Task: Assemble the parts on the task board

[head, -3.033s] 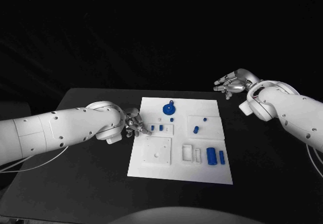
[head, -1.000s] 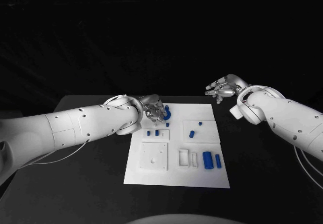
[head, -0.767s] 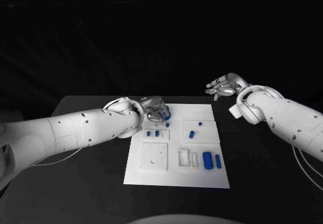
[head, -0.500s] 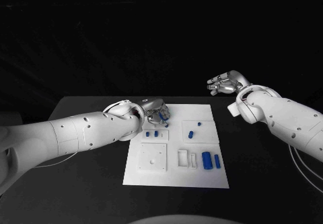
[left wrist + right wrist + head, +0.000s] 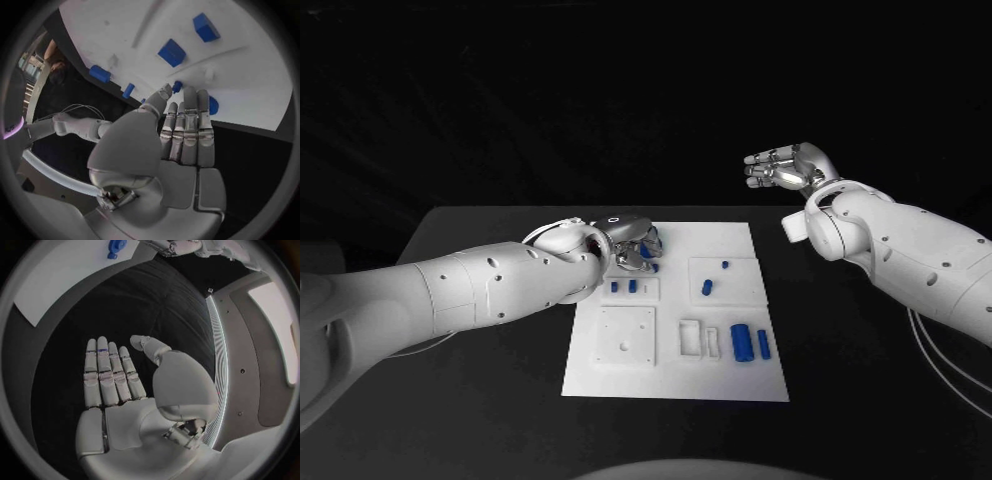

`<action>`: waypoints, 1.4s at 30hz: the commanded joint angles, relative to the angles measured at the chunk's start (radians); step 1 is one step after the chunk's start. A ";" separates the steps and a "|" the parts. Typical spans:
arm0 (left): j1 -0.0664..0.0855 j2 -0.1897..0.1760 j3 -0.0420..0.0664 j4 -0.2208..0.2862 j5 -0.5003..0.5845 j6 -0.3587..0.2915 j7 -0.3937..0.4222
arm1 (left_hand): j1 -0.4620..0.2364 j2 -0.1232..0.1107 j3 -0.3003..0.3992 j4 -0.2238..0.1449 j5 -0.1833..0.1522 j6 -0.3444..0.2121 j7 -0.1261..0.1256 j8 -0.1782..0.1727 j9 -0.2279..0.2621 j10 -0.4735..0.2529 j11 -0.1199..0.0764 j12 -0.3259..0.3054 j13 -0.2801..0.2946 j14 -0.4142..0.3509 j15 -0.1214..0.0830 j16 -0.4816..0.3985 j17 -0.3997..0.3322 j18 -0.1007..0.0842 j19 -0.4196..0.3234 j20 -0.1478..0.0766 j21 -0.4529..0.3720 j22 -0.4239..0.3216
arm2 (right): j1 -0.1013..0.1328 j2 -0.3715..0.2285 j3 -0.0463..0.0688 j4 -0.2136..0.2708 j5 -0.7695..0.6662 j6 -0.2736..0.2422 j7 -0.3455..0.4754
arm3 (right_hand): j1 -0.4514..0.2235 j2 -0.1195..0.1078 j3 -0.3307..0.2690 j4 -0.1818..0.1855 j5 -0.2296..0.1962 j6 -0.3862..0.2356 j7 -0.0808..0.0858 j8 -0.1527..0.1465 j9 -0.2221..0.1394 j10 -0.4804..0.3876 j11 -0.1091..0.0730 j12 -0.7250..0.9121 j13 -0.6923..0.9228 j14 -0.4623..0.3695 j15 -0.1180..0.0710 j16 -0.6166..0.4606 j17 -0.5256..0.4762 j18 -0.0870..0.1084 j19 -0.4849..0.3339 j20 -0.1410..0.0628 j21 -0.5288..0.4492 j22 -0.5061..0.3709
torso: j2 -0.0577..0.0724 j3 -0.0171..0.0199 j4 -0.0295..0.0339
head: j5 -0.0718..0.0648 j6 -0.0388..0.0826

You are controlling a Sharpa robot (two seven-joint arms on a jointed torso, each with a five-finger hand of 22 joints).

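Note:
The white task board lies in the middle of the black table. My left hand hovers low over the board's far left end, fingers stretched out together across a round blue part that peeks out beside them; I cannot tell whether they touch it. Small blue parts stand just nearer on the board, others in the middle, and two larger ones at the near right. My right hand is raised beyond the table's far right, fingers together and holding nothing.
A raised square block and a slotted white holder sit on the board's near half. Bare black table spreads on both sides of the board. The board's far right corner is near my right hand.
My left hand has swung from the board's left edge to its far end and now covers most of the round blue part. My right hand has stayed at about the same height.

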 commanded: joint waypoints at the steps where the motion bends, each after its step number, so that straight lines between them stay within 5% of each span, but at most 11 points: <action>1: -0.001 0.008 0.001 -0.009 -0.028 0.034 0.003 | 0.014 0.003 -0.007 0.000 0.002 -0.003 0.002 -0.004 -0.001 -0.004 -0.001 -0.006 -0.002 0.009 0.002 -0.008 -0.015 0.010 -0.005 -0.002 -0.001 -0.001 | 0.000 0.001 0.000 0.000 0.050 0.010 0.036 | -0.007 0.006 -0.001 0.003 0.008 -0.008 -0.002 -0.003 -0.001 -0.008 0.000 -0.003 -0.001 -0.005 0.003 -0.005 -0.001 -0.010 -0.001 0.006 0.003 -0.001 | 0.000 0.0000 0.0007 | -0.001 -0.001; 7: -0.007 0.027 0.001 -0.041 -0.029 0.031 0.022 | 0.012 0.006 -0.004 -0.004 0.011 -0.017 -0.015 -0.004 -0.002 0.010 -0.013 -0.006 -0.002 0.025 -0.010 0.027 -0.015 0.006 0.009 -0.013 0.007 0.024 | 0.000 0.002 0.000 -0.001 0.044 0.024 0.021 | -0.012 0.005 0.002 0.006 0.012 -0.010 -0.001 -0.003 -0.001 -0.011 0.001 -0.003 -0.001 -0.008 0.005 -0.005 -0.001 -0.011 -0.005 0.007 0.002 -0.001 | 0.000 0.0001 0.0001 | -0.001 -0.002; 18: -0.015 0.045 0.001 -0.073 -0.024 0.031 0.039 | -0.006 0.011 0.020 -0.012 0.014 -0.003 -0.009 -0.004 -0.003 0.013 -0.017 -0.006 -0.002 0.017 -0.022 0.196 0.015 0.011 0.053 -0.027 0.020 0.118 | 0.000 0.006 0.000 0.003 0.012 0.041 0.007 | -0.012 0.004 0.000 0.006 0.013 -0.014 0.000 -0.004 -0.002 -0.015 0.003 -0.003 -0.001 -0.012 0.007 -0.006 -0.002 -0.011 -0.009 0.008 0.002 -0.001 | 0.001 -0.0007 0.0006 | 0.000 0.000; 32: -0.020 0.061 0.001 -0.091 -0.022 0.081 0.026 | -0.036 0.027 0.074 -0.015 0.008 0.051 -0.001 -0.002 -0.001 0.118 -0.030 -0.006 -0.001 0.014 -0.022 0.345 0.038 0.020 0.060 -0.029 0.099 0.122 | 0.000 0.009 0.000 0.007 0.009 0.041 0.004 | -0.011 0.004 -0.002 0.004 0.013 -0.017 0.000 -0.003 -0.001 -0.017 0.003 -0.002 -0.001 -0.015 0.008 -0.005 -0.001 -0.010 -0.013 0.010 0.003 -0.001 | -0.001 -0.0001 0.0018 | -0.002 -0.007; 42: -0.023 0.064 0.001 -0.094 -0.025 0.091 0.019 | -0.037 0.027 0.091 -0.020 0.011 0.060 -0.002 -0.004 -0.002 0.127 -0.032 -0.006 -0.001 0.008 -0.023 0.408 0.029 0.026 0.038 -0.029 0.179 0.121 | 0.000 0.010 0.000 0.008 0.008 0.042 0.003 | -0.011 0.004 -0.001 0.004 0.013 -0.017 0.000 -0.003 -0.001 -0.017 0.003 -0.002 -0.001 -0.013 0.008 -0.005 -0.001 -0.010 -0.012 0.010 0.003 -0.001 | -0.001 0.0005 0.0013 | -0.002 -0.009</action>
